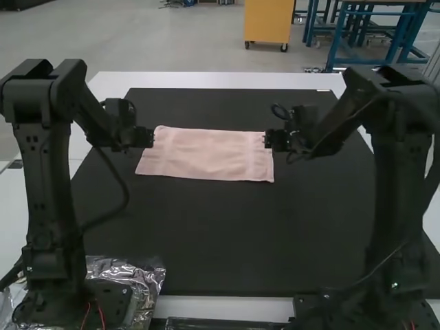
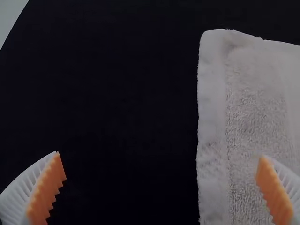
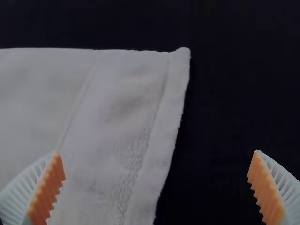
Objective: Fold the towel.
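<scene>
Openly, the left claw [image 1: 150, 138] has its pads [image 2: 47, 190] wide apart, one over the towel [image 1: 206, 155], the other over the black mat [image 1: 206, 240]. The right claw [image 1: 267, 139] is also spread, its gap spanning the towel's edge, at the opposite short end. Between the claws the towel lies flat, pink, a long strip across the far half of the mat, its near edge fairly straight. Around the mat shows the white table [image 1: 206, 80], and clear plastic [image 1: 148, 279] lies crumpled by the left arm's base
</scene>
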